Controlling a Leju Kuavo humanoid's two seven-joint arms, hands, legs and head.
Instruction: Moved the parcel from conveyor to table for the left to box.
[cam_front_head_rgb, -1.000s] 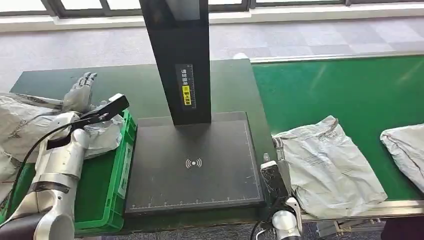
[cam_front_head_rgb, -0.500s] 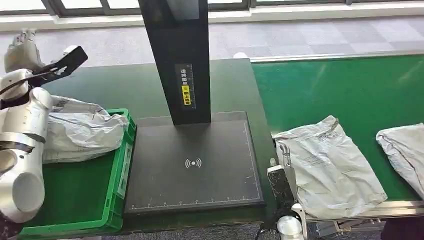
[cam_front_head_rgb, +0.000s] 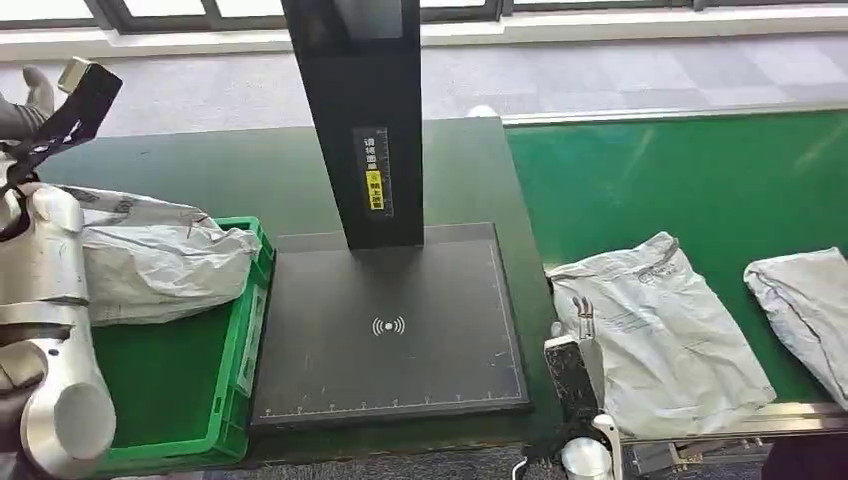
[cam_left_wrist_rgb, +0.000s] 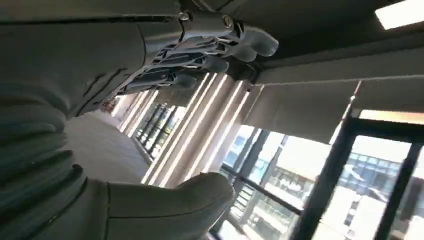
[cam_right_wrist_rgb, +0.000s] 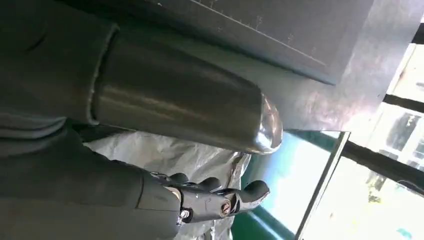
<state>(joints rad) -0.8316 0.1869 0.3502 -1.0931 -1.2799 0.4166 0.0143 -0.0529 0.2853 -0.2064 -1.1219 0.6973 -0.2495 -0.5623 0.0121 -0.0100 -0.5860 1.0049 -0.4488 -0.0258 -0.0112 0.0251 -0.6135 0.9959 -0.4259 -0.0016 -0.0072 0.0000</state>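
Transfer not begun: crumpled grey plastic parcel (cam_front_head_rgb: 655, 325) lies on green conveyor belt (cam_front_head_rgb: 700, 180) at lower right of frame, right hand (cam_right_wrist_rgb: 210, 197) beside it, open, empty; left hand (cam_left_wrist_rgb: 210, 55) raised, spread, empty.

A black scanner column (cam_front_head_rgb: 352, 110) with a yellow label rises from a dark scanning pad (cam_front_head_rgb: 388, 330) at frame centre, windows (cam_front_head_rgb: 60, 12) along the top edge.
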